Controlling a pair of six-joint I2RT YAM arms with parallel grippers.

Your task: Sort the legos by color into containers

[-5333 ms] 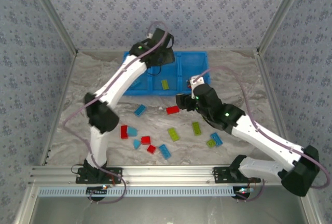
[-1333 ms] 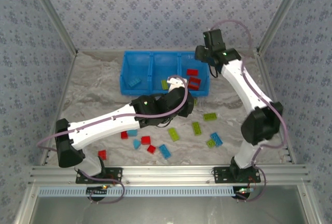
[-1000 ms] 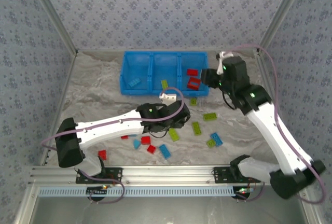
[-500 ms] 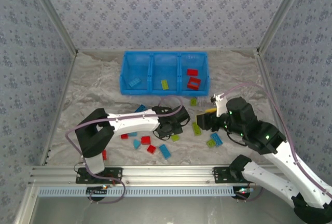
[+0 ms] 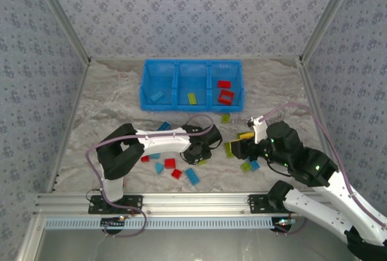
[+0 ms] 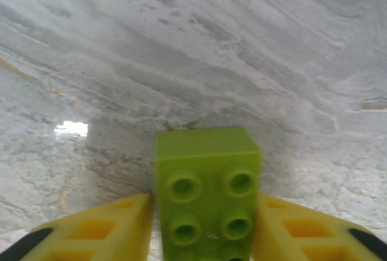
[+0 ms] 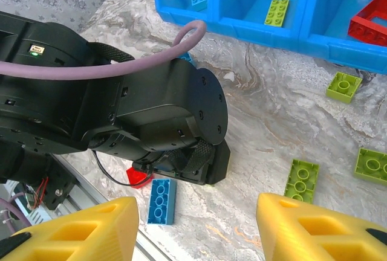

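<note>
Both arms have swung down from the blue bin [image 5: 192, 63] to the loose bricks scattered in front of it, the right one coming away from the red compartment. Now the left gripper [image 6: 205, 228] lies low on the worktop [image 5: 109, 104], its jaws clenched on a lime green brick [image 6: 207, 176] that rests studs up on the marbled surface. I'd say it is pinched by its sides so it lifts square for the middle compartment, where a sorted green brick [image 5: 191, 98] lies. The right gripper [image 7: 196, 231] hovers just beside, jaws spread with nothing between them, probably lining up on a loose green brick [image 7: 301, 180] nearby. A blue brick [image 5: 157, 96] sits in the left compartment and red bricks [image 5: 227, 97] in the right. No label or writing is readable anywhere.
</note>
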